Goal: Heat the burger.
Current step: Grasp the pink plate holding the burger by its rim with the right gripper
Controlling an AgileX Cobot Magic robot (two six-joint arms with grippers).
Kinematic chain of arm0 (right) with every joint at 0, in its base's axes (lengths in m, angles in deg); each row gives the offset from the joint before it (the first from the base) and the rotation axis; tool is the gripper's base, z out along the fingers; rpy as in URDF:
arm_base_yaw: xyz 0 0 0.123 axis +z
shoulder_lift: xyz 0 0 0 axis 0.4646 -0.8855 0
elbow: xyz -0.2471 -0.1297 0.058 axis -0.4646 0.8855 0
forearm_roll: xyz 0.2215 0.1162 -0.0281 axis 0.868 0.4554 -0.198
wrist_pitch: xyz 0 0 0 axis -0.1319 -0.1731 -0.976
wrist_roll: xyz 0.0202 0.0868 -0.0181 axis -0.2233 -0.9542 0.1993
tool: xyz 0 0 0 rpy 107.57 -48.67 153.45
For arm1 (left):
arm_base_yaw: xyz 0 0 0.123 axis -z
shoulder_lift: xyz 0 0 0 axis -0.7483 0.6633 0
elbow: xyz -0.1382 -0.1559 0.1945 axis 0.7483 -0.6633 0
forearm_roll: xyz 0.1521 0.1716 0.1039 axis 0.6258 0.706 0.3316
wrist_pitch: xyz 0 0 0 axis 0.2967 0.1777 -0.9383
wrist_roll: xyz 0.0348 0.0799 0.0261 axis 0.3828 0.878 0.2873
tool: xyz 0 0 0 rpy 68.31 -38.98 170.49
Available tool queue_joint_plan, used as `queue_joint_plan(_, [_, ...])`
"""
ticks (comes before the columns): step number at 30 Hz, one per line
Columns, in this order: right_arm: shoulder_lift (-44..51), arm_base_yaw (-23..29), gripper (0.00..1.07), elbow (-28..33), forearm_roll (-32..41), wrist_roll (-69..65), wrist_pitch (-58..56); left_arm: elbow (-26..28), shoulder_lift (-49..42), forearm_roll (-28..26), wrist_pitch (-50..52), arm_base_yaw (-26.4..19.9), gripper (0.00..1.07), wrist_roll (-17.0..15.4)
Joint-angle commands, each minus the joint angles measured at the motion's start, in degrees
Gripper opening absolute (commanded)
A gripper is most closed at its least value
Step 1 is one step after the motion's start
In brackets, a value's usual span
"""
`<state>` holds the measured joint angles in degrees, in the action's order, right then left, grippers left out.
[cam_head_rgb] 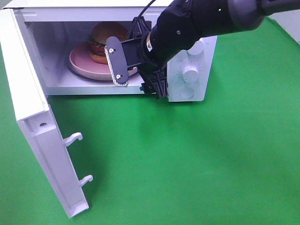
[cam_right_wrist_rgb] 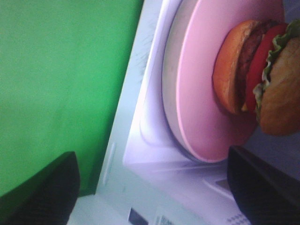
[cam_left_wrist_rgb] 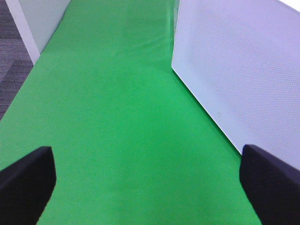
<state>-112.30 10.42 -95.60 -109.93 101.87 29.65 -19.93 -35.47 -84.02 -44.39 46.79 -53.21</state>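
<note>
Exterior high view first: nearest me I see the microwave door (cam_head_rgb: 35, 126) swung wide over the green cloth (cam_head_rgb: 187, 159). Farther in, my right gripper (cam_head_rgb: 140, 70) hangs at the microwave (cam_head_rgb: 192, 75) opening, jaws spread, holding nothing. Behind it the burger (cam_head_rgb: 104, 41) sits on the pink plate (cam_head_rgb: 84, 65) inside the cavity. My left gripper (cam_left_wrist_rgb: 147, 180) shows only in its wrist view, spread over cloth beside the microwave's perforated side.

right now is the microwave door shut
No, the door stands swung wide open, and the burger on its plate shows inside the microwave.
</note>
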Motion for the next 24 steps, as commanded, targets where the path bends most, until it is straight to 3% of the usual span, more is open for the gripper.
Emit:
queue_joint_plan(1, [-3.21,0.23,0.82,-3.38,0.23,-0.46,1.20,-0.17,-0.29,0.00,0.52,-0.06,1.00,0.11])
queue_joint_plan(24, [-17.99,0.23,0.77,-20.05,3.61,-0.46,0.69,-0.17,-0.29,0.00,0.52,-0.06,1.00,0.11])
